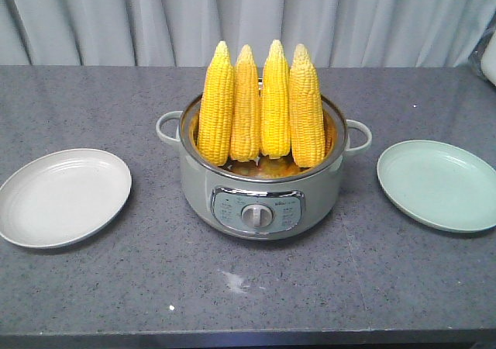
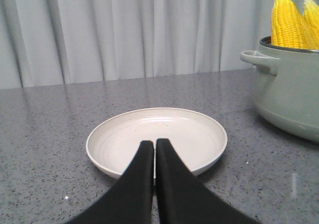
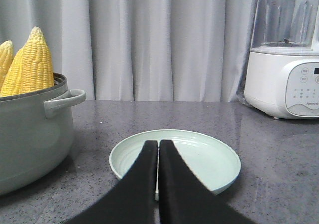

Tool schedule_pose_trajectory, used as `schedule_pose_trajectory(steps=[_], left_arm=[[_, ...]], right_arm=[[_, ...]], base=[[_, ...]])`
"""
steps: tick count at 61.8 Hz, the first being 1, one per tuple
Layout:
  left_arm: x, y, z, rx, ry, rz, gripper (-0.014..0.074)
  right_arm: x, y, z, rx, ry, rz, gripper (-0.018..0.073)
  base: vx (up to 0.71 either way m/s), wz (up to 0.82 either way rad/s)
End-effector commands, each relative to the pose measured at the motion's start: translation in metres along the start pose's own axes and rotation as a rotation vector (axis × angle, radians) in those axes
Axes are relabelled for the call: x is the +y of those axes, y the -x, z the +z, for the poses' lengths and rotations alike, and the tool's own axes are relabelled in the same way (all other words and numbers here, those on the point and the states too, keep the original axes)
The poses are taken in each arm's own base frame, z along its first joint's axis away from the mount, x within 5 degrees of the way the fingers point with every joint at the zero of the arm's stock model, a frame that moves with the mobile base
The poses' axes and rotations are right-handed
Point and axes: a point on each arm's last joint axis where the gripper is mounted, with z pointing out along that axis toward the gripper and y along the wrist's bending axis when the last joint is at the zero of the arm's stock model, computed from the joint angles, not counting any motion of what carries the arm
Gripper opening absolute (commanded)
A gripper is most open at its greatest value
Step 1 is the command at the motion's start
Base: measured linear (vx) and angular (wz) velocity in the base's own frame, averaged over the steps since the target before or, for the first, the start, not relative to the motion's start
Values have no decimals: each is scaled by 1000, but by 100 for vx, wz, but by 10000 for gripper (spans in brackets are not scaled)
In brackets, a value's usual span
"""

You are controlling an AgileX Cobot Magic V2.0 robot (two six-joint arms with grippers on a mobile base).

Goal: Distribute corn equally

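Observation:
Several yellow cobs of corn (image 1: 260, 105) stand upright, tips up, inside a grey-green electric pot (image 1: 256, 202) at the table's middle. A cream plate (image 1: 62, 196) lies left of the pot and a pale green plate (image 1: 440, 184) lies right; both hold nothing. Neither gripper shows in the front view. In the left wrist view my left gripper (image 2: 154, 143) is shut and empty over the near part of the cream plate (image 2: 194, 129), with the corn (image 2: 286, 20) at the far right. My right gripper (image 3: 158, 143) is shut and empty over the green plate (image 3: 209, 157), the corn (image 3: 35, 62) to its left.
The pot has side handles (image 1: 358, 134) and a front control dial (image 1: 257, 215). A white blender (image 3: 286, 59) stands at the back right of the dark speckled table (image 1: 256, 295). A grey curtain hangs behind. The table's front edge runs along the bottom of the front view.

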Motion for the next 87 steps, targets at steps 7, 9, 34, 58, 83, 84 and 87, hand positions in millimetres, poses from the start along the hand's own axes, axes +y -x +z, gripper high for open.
schedule_pose_trajectory(steps=[7, 9, 34, 58, 83, 84, 87], left_arm=[[1, 7, -1, -95, 13, -4, -7], [1, 8, -2, -99, 14, -4, -7], [2, 11, -2, -118, -8, -545, -7], [4, 13, -2, -152, -18, -777, -7], [5, 14, -3, -168, -28, -1066, -7], [5, 14, -3, -168, -28, -1068, -7], [5, 15, -3, -175, -29, -1070, -7]], right_arm=[[0, 4, -1, -70, -3, -18, -4], [0, 4, -1, -70, -3, -18, -4], [-3, 2, 0, -65, -8, 937, -4], [-4, 2, 0, -64, -13, 1133, -4], [-4, 2, 0, -62, -13, 1117, -4], [-4, 2, 0, -62, -13, 1117, -4], [-4, 2, -1, -66, -12, 1117, -4]], base=[[0, 0], [0, 0], [0, 0], [0, 0], [0, 0], [0, 0], [0, 0]])
